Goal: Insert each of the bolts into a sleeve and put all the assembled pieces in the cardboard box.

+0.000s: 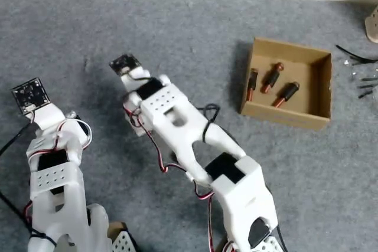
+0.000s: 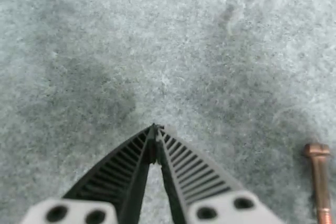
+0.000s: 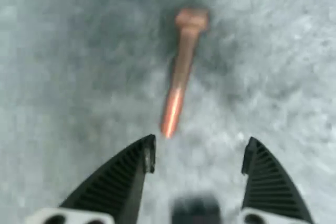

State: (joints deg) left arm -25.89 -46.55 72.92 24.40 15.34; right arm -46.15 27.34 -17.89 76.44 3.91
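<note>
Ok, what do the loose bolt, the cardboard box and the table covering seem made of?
Bolt: likely copper-plated metal, glossy; its shank glints orange. Cardboard box: plain brown card, matte. Table covering: grey felt or short-pile carpet, judging by its fuzzy, mottled surface.

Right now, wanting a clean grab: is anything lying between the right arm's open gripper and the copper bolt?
Nothing visible does: bare grey carpet lies between the right gripper and the copper bolt.

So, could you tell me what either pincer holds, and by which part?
Nothing: left pincer shut empty; right pincer open, copper-coloured metal bolt lying ahead.
</note>
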